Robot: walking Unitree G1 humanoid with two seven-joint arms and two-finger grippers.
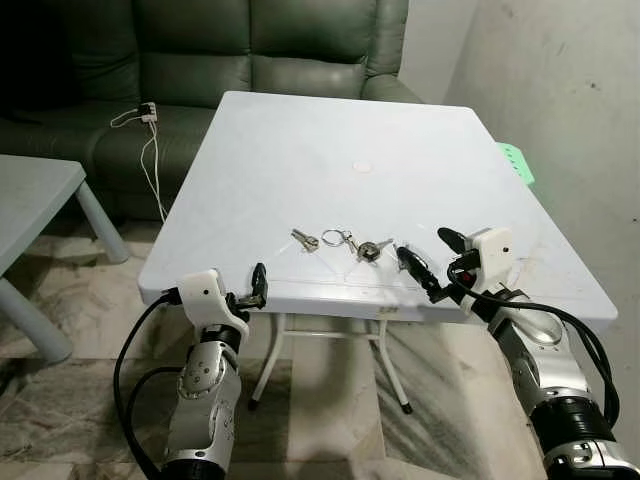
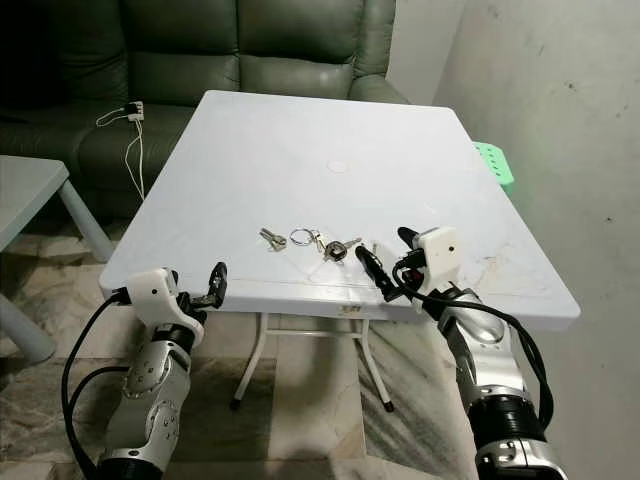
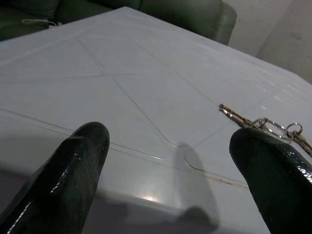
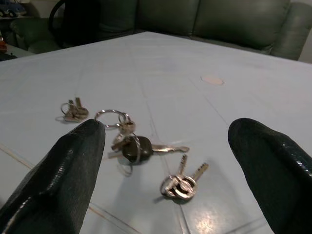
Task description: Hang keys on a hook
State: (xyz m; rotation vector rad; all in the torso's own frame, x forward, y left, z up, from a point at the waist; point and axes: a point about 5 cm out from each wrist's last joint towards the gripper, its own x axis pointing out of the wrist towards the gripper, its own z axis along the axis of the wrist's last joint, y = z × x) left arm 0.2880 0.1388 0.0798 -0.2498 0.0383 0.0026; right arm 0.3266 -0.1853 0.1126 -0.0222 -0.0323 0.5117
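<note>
While the right tool (image 1: 432, 262) gapes, keys (image 1: 340, 242) lie just beyond.

Bare table (image 1: 330, 130) lies open beyond keys (image 1: 345, 243).

No text, label, brand, number or sign can be read anywhere in these views. The worktop (image 1: 330, 150) is plain white, and the keys (image 4: 141, 146) lying on it are too small and blurred to show any stamped marks.
</note>
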